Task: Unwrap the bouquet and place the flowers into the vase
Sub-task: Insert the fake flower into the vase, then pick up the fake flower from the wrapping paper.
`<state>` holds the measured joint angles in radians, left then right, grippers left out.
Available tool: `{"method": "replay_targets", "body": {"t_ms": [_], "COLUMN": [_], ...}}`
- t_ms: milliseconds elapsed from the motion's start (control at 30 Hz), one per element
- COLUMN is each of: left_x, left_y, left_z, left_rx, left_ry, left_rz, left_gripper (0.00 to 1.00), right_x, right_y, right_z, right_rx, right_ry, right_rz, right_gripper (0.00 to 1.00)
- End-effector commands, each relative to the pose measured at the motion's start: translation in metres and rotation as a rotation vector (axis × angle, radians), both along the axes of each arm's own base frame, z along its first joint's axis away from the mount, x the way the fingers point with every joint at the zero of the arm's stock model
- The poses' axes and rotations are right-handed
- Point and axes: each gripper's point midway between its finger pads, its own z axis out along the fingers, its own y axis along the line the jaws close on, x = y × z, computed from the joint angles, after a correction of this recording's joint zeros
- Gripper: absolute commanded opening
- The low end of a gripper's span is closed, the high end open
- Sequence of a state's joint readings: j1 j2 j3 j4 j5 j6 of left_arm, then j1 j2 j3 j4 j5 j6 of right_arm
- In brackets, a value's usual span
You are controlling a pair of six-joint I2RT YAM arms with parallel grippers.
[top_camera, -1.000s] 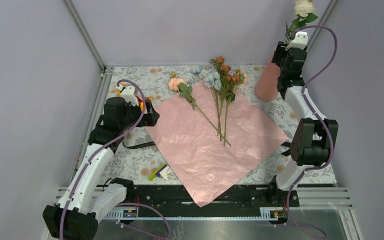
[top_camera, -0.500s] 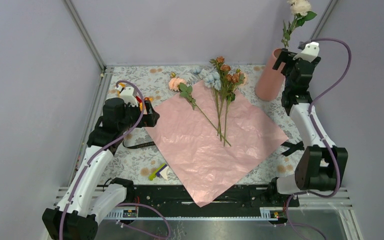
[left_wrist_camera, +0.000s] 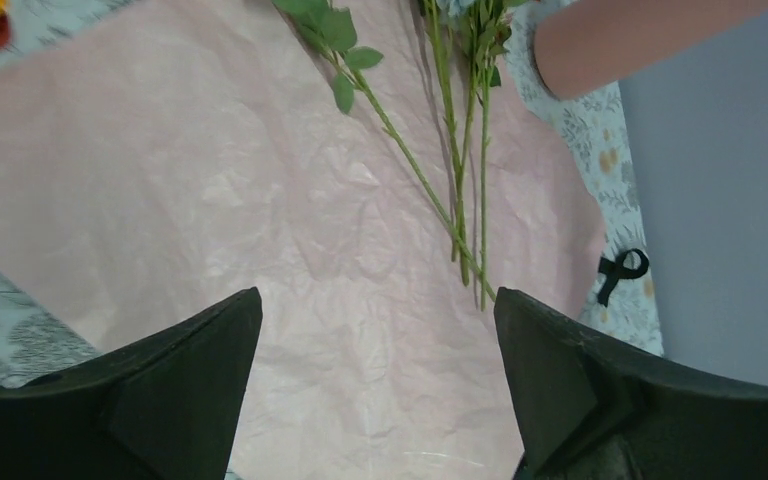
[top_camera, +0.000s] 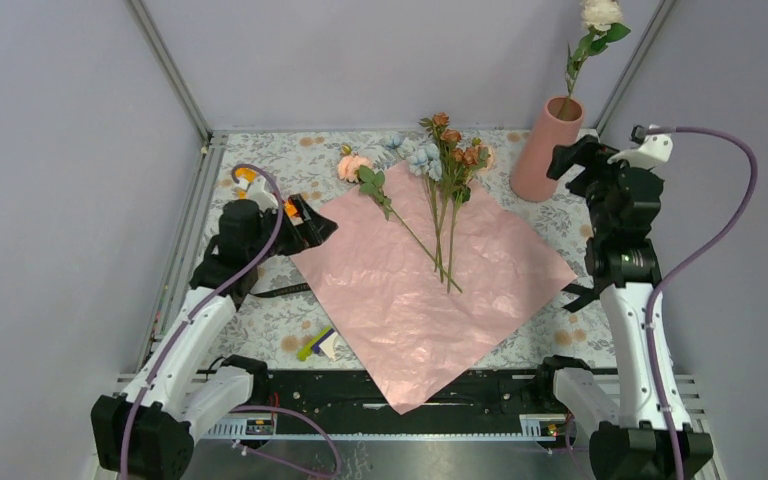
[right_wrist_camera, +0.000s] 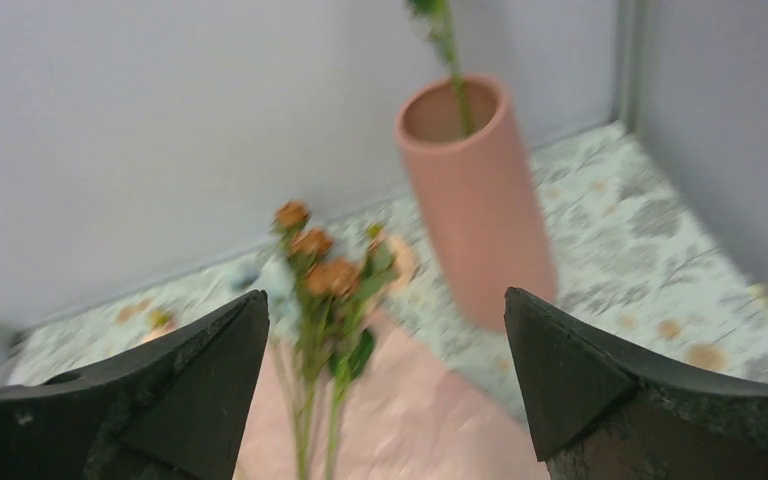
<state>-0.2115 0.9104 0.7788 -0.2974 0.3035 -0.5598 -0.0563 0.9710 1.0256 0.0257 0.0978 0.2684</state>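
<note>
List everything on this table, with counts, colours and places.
wrapping paper: one, pink, flat mid-table
loose flowers: several, peach, blue, rust, on the paper's far half
vase: one, salmon pink, far right
white flower: one, cream, in the vase
black ribbon: one, black, paper's right edge
small scrap: one, yellow-green and purple, front left
tablecloth: one, floral, under everything
left gripper: one, black, open, at paper's left corner
right gripper: one, black, open, near the vase
</note>
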Motion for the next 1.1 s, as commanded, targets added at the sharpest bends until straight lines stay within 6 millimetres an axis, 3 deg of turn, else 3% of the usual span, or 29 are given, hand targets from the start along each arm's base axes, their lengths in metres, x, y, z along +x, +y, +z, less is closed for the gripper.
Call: {"method": "replay_targets", "body": {"t_ms": [0,100,233,433,567,767,1067], "left_x": [0.017,0.026,0.040,0.075,0.097,0.128,0.142], "left_y": [-0.040,-0.076,-0.117,-0.158,-0.173,-0.178,-0.182], "left_z": [0.009,-0.007,-0.022,-0.044,-0.061,-0.087,-0.121], "left_rx": [-0.190,-0.239,-0.325,-0.377,-0.387,-0.349,-0.285], "left_ry": [-0.033,0.021,0.065,0.105,0.123,0.136,0.192], "left_rz": [-0.004,-0.036,-0.028,0.030,0.082,0.181,0.223], "left_gripper": [0.90,0.89,0.86,0.79,0.72,0.64,0.58], "right_x": [-0.032,-0.046,-0.061,-0.078,-0.087,-0.096,-0.100], "right_y": [0.056,0.080,0.099,0.105,0.108,0.112,0.114], "right_z": [-0.062,-0.093,-0.118,-0.124,-0.121,-0.125,-0.123], "right_rx": [0.229,0.337,0.420,0.437,0.436,0.439,0.440], "right_ry": [0.205,0.276,0.368,0.387,0.381,0.396,0.395], "right_rz": [0.248,0.348,0.430,0.460,0.479,0.498,0.514], "right_gripper": [0.92,0.89,0.84,0.84,0.84,0.84,0.84]}}
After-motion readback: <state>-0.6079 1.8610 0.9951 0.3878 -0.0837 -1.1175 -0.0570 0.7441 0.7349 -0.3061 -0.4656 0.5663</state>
